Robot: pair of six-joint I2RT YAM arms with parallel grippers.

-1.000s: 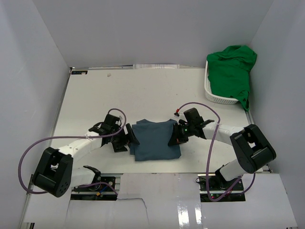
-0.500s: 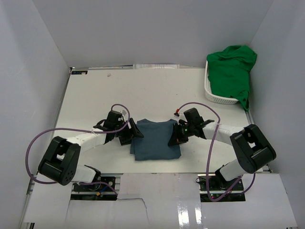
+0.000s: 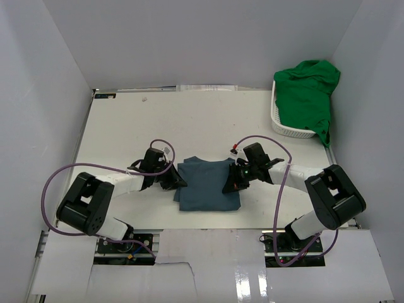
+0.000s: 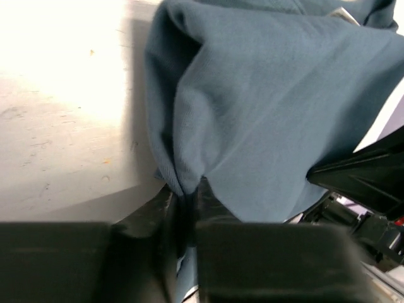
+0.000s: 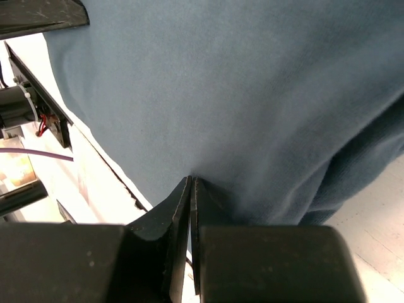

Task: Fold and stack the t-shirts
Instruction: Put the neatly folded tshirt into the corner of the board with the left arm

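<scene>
Bright even light, blown-out glare on table [image 4: 50,50], soft shadow beside blue t-shirt [image 4: 265,126], blurred foreground.

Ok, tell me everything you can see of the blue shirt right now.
The slate-blue t-shirt is soft, plain knit cloth, folded into a rough rectangle and lying on the white table between the two arms. Its layers bunch and double over at the left edge. A small pale neck label peeks out in the left wrist view. The left gripper is shut on a pinch of its left edge, and the right gripper is shut, empty, at the top of the cloth just in from its right edge. Nothing else touches it.
</scene>
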